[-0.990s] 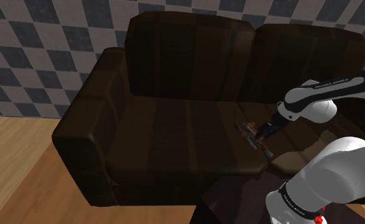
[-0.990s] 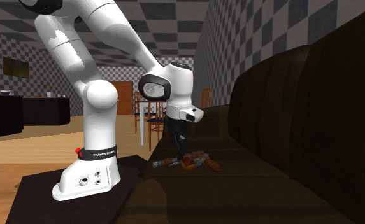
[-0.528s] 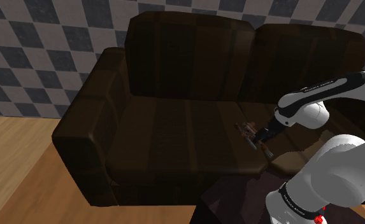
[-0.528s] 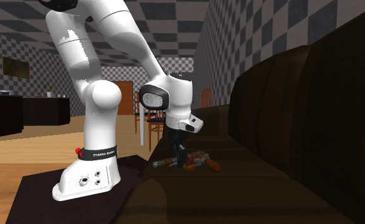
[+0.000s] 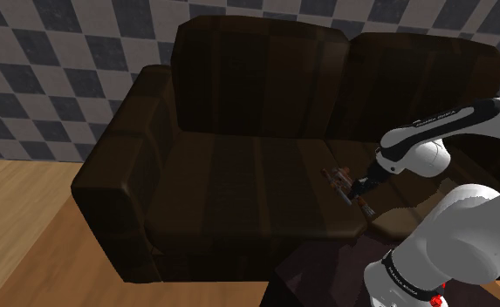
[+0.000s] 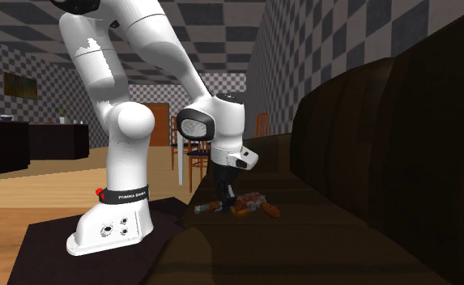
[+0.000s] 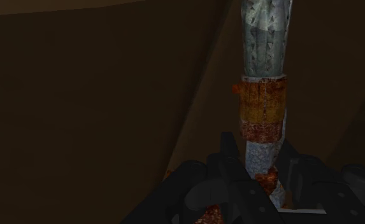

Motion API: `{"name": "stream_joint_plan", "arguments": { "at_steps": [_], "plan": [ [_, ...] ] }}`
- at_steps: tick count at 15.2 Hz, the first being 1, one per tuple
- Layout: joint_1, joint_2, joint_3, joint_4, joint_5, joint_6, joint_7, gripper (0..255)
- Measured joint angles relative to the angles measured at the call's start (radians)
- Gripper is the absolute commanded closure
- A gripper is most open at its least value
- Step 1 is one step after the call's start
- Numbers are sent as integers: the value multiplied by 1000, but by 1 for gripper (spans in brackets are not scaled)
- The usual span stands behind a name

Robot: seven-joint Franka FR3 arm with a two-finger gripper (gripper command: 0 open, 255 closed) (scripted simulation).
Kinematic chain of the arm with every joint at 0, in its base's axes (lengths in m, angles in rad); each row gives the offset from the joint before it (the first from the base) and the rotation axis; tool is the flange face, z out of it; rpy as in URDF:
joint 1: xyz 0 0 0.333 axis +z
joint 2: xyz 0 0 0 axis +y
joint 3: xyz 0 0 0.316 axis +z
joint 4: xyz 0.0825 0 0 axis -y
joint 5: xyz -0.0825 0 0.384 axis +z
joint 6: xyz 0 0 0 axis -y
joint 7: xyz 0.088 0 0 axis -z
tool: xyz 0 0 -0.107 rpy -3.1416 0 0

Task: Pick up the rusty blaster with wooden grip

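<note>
- Shoulder view, left to right: a wooden floor (image 5: 21,227), a dark brown sofa (image 5: 204,174), then the blaster (image 5: 337,175) lying flat on the seat, toward the right end and near the front edge.
- Just right of it, the black gripper (image 5: 361,187) is down on the blaster, with the white arm (image 5: 431,131) reaching in from the lower right.
- Second exterior view, left to right: the dark stand (image 6: 44,243), the arm bent low, the gripper pointing straight down, and the blaster's rusty orange and grey body on the cushion below the sofa's tall back.
- Wrist view: the two fingers (image 7: 229,153) press against the grey, rust-banded barrel from either side, pinching it between them; the barrel runs straight ahead of the hand.
- The grasp looks made, so the step in hand is probably the lift.
- To do it well, the hand should rise straight up and slowly. The hold looks to be on the barrel, not the wooden grip, so the free end may sag or swing.
- A firm squeeze matters, since rough rust over round metal could twist in the pinch.
- A vertical path avoids dragging the blaster across the soft cushion.
</note>
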Motion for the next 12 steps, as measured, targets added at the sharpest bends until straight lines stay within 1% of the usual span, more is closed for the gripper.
{"name": "stream_joint_plan", "arguments": {
  "at_steps": [2, 5, 8, 12],
  "plan": [
    [-1, -1, 1, 0, -1, -1, 1, 255],
    [-66, -46, 54, -1, -42, -48, 38, 255],
    [-128, -107, 117, 4, -80, -114, 87, 255],
    [-186, -178, 176, 14, -111, -197, 132, 255]
  ]
}}
